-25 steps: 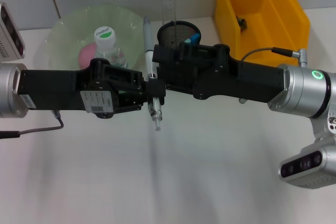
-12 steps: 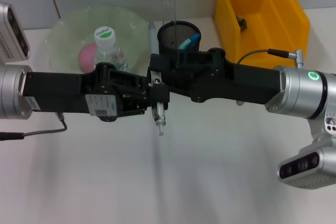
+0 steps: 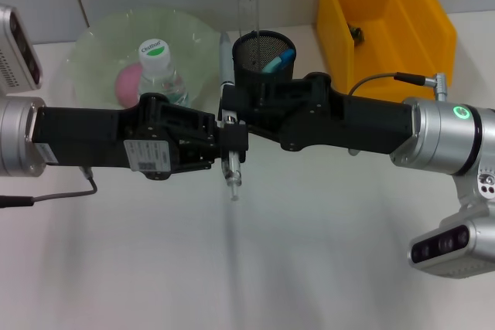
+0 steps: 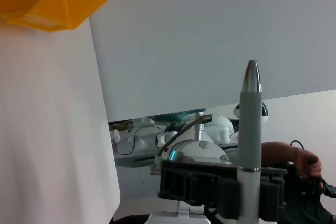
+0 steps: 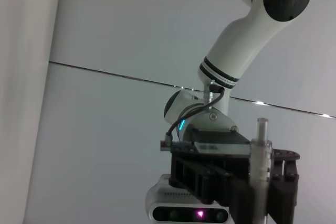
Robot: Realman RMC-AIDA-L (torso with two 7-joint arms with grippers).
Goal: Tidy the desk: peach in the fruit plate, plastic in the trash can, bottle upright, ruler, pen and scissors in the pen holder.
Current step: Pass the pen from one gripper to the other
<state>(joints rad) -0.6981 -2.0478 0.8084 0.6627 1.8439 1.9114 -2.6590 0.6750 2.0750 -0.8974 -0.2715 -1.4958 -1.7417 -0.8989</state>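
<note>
Pen [image 3: 227,106] is pinched mid-shaft by left gripper [image 3: 219,143], right gripper [image 3: 229,113] still closing around it; long axis near-vertical, pen holder [image 3: 262,56] just beyond, nearer the right.

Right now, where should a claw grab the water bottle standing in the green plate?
Probably grab the water bottle around its clear body below the white cap, coming from the side. It stands upright on the green plate beside the peach, so approach from the side away from the peach.
</note>
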